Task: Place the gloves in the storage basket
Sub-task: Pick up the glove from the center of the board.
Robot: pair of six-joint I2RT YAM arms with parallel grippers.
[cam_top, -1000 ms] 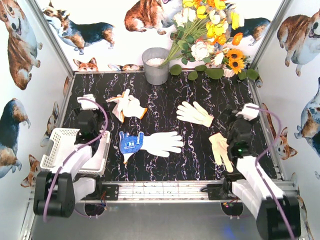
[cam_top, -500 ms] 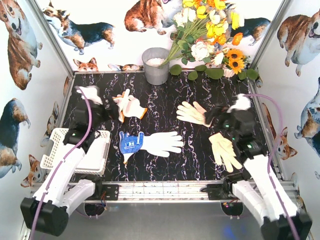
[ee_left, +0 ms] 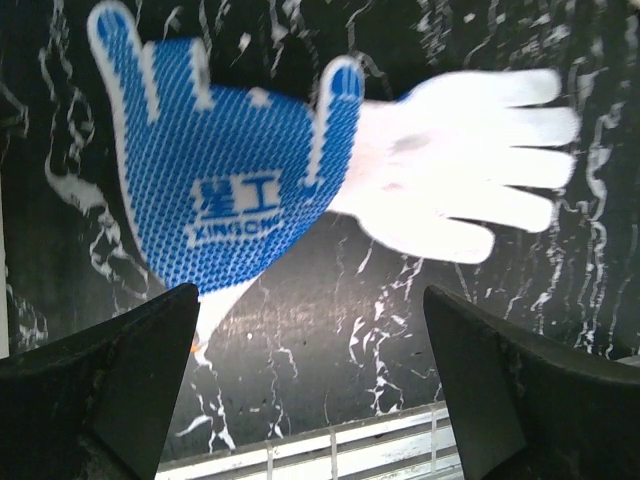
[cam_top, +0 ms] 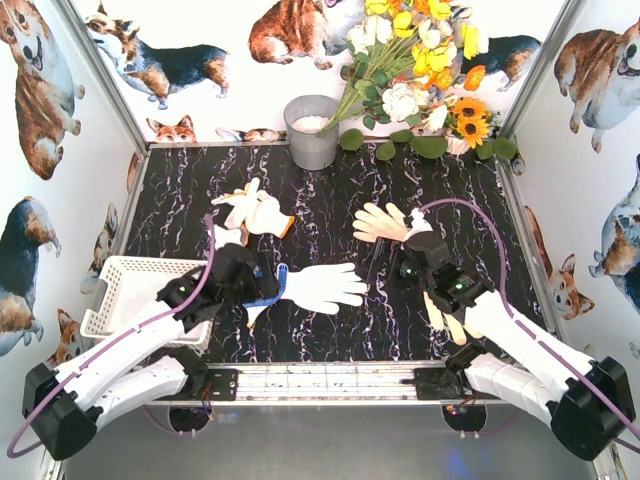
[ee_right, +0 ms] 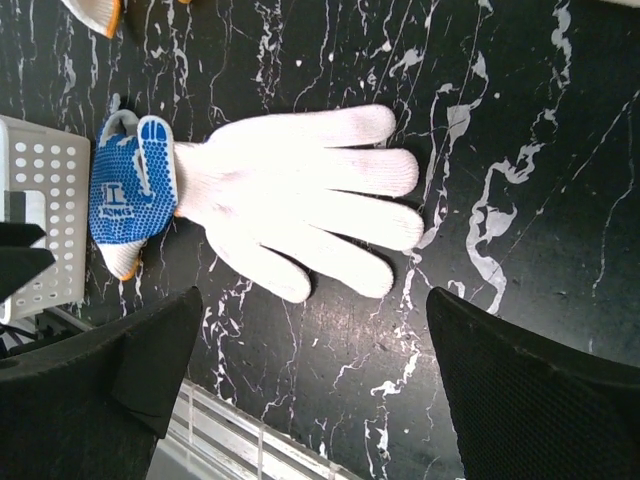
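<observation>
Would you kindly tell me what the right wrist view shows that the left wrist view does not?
Only the right wrist view shows the storage basket, its perforated wall at the left edge, and the edge of an orange-cuffed glove in the top-left corner. Only the left wrist view shows the whole printed patch of the blue-patched glove up close. Both show that glove, the white glove beside it, the black marble table and the metal rail. Each view also frames its own open claw, left and right, neither holding anything.
</observation>
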